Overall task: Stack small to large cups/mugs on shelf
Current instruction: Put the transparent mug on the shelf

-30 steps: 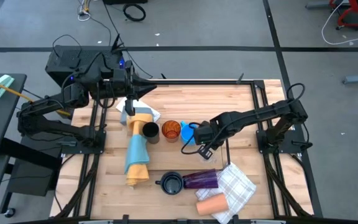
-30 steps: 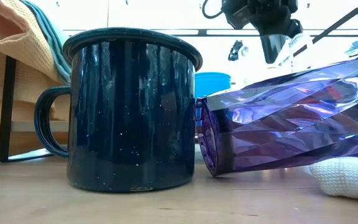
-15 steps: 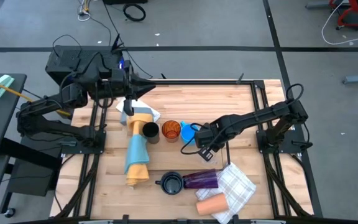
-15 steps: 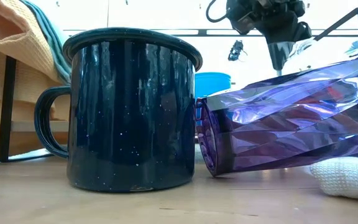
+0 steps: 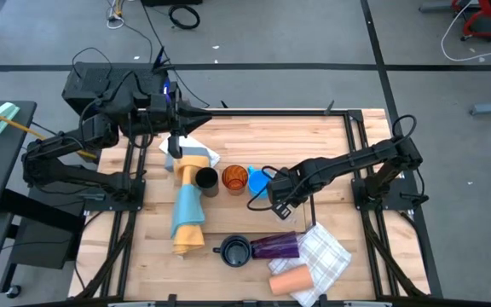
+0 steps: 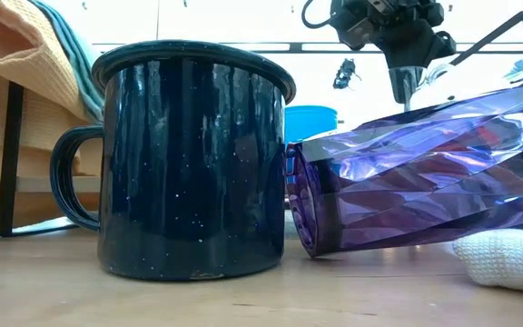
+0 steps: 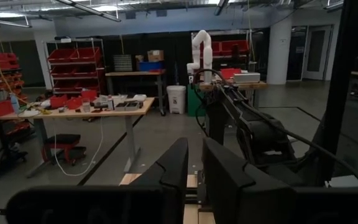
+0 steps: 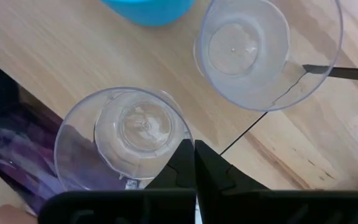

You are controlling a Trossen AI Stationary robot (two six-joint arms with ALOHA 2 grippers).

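The right gripper (image 8: 194, 163), jaws closed and empty, has moved over a clear glass (image 8: 124, 140); no grasp yet.

A yellow-and-blue cloth (image 5: 187, 213) lies draped across the wooden counter (image 5: 254, 141), and a checked white towel (image 5: 324, 256) sits near its front right corner. Beyond, a workbench (image 7: 73, 111), red parts bins (image 7: 73, 56) and a white bin (image 7: 176, 98) fill the room.

Speckled navy mug (image 6: 193, 154), purple tumbler (image 6: 425, 173), amber cup (image 5: 234, 179), checked cloth (image 5: 324, 256)
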